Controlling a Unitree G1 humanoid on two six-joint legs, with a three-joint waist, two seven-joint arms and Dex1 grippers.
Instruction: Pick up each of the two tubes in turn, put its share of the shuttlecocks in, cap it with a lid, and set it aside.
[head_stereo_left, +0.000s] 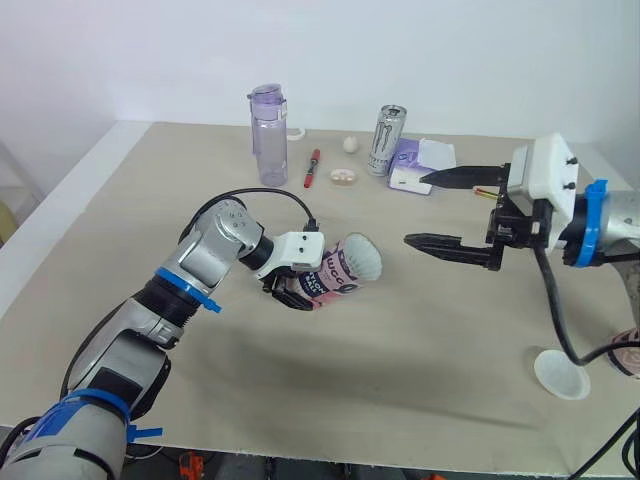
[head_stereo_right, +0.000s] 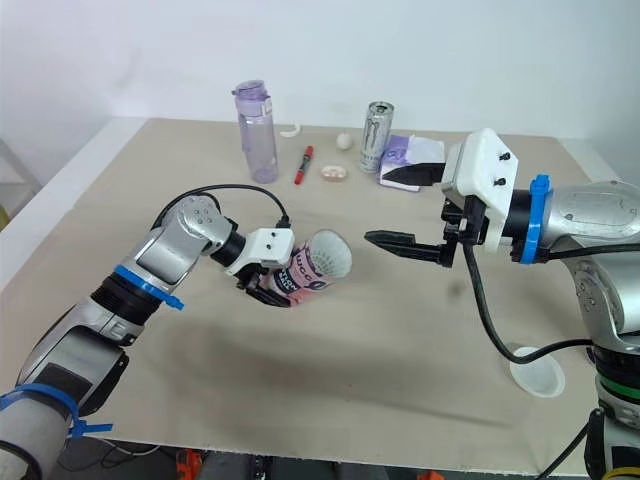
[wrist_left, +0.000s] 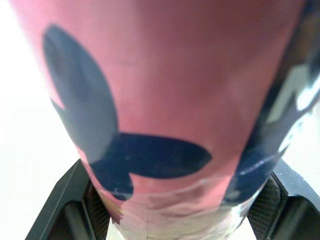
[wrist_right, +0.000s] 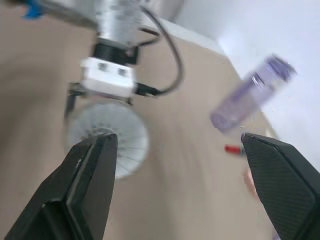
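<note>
The left gripper holds the pink tube near the middle of the surface. Its fingers are clamped on the closed end of the tube, one on each side of the printed wall.

Tube orientation:
- The long axis lies close to horizontal and runs from the robot's left to its right.
- The open mouth points to the robot's right, toward the right gripper, and sits slightly higher than the gripped end.
- The tube appears to be raised clear of the surface, with its shadow falling below it.

The white feathers of a shuttlecock show in the mouth. In the right wrist view the feather ring faces the camera almost squarely.

The right gripper hangs just to the right of the mouth and apart from it. Its fingers are spread wide, hold nothing and point toward the tube.

A white lid lies flat on the surface near the robot's right side, well apart from the tube.

Along the far edge stand a purple bottle and a can, both upright. A red pen lies between them, and a white and purple pack lies beside the can.
</note>
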